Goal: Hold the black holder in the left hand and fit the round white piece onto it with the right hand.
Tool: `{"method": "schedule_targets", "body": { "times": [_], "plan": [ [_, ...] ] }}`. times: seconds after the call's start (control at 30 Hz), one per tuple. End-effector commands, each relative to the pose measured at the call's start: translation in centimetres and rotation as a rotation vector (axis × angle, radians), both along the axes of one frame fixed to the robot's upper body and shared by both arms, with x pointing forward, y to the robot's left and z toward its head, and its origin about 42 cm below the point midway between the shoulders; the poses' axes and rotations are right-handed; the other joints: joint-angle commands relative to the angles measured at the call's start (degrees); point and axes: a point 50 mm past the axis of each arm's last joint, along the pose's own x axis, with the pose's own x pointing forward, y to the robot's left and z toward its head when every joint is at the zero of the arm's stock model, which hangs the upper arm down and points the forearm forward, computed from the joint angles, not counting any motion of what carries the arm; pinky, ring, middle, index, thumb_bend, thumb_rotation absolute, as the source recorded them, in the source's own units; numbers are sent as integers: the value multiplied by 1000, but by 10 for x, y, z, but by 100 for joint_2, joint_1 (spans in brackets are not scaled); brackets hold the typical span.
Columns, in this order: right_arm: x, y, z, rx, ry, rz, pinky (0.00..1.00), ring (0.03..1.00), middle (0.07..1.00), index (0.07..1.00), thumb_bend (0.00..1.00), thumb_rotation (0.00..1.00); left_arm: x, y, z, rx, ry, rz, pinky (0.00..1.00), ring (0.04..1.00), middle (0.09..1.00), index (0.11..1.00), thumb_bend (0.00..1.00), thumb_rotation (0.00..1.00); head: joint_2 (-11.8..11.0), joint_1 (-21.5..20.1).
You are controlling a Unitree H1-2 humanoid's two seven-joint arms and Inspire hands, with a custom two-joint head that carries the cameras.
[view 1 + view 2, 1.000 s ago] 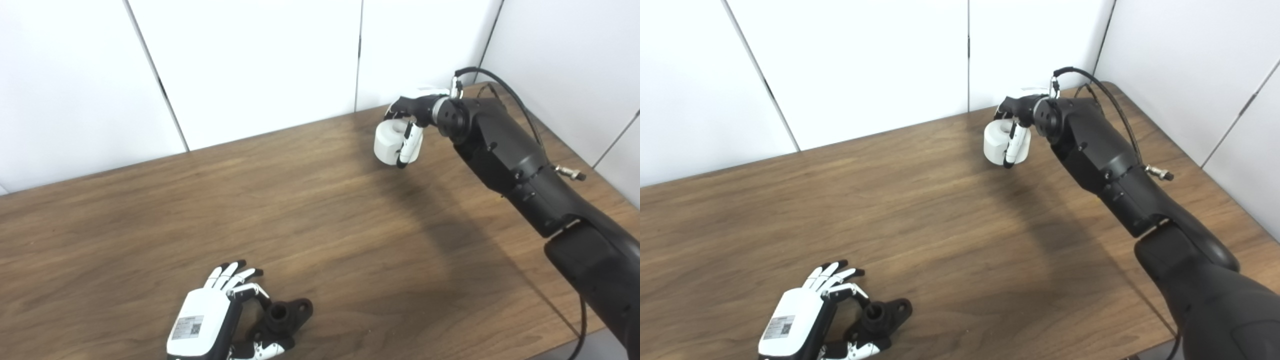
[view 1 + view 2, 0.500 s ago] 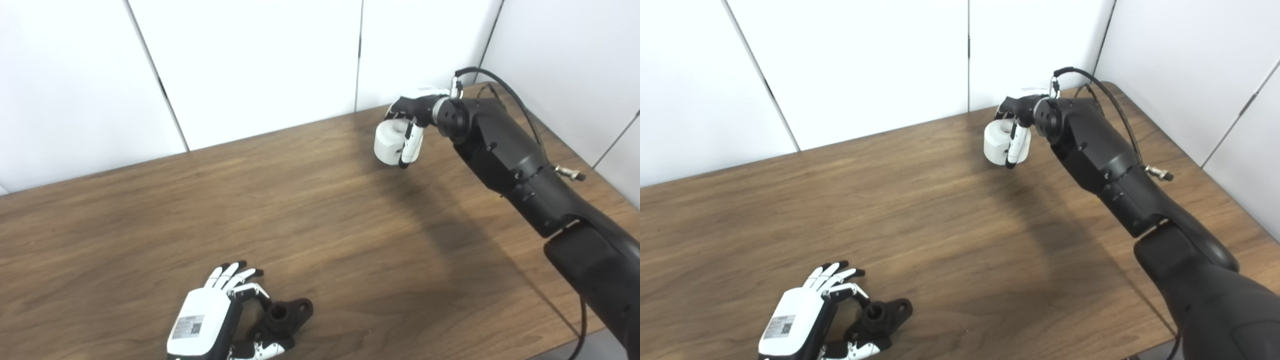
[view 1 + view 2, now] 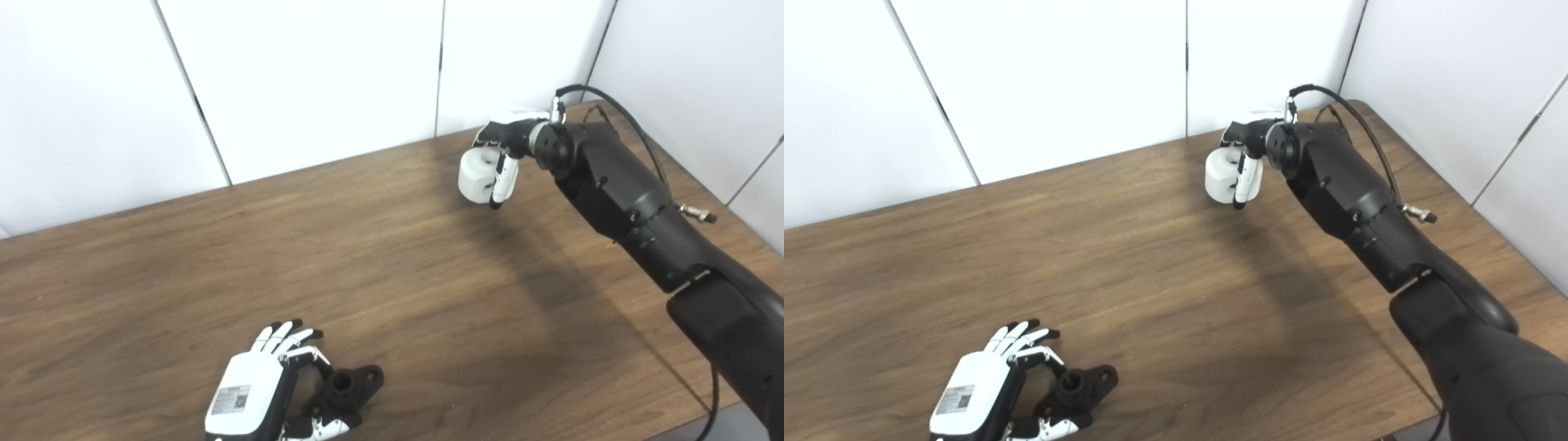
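Note:
The black holder [image 3: 346,387] lies on the wooden table [image 3: 380,275] near the front edge, its round socket facing up. My left hand [image 3: 257,398] is beside it on the left, with one finger curled onto its top and the thumb against its near side, pinching it. The round white piece [image 3: 476,175], a thick ring, is at the far right of the table. My right hand [image 3: 503,150] reaches over it from the right, fingers wrapped down its front, shut on it. I cannot tell whether it is off the table.
White wall panels [image 3: 306,73] stand right behind the table's far edge. A black cable [image 3: 618,113] loops over the right forearm. The table's right edge [image 3: 723,208] runs close to the right arm.
The right wrist has shifted very slightly with the white piece in its grasp. The left hand and the black holder have not moved.

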Motion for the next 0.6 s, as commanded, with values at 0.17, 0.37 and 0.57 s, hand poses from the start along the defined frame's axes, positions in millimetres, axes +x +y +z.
{"method": "schedule_targets", "body": {
  "times": [0.17, 0.37, 0.57],
  "plan": [
    [5, 2, 25, 3, -97, 4, 523, 592, 670, 733, 865, 67, -15, 6, -30, 135, 164, -3, 960, 919, 824, 490, 520, 70, 23, 22],
    [4, 3, 23, 12, -118, 24, 492, 540, 615, 659, 844, 23, -15, 6, -30, 136, 162, -2, 960, 920, 824, 490, 519, 70, 23, 22],
    [2, 0, 21, 28, -139, 35, 487, 515, 498, 496, 536, 0, -15, 5, -29, 137, 160, -2, 960, 919, 825, 490, 519, 71, 31, 16]
  ]
}}
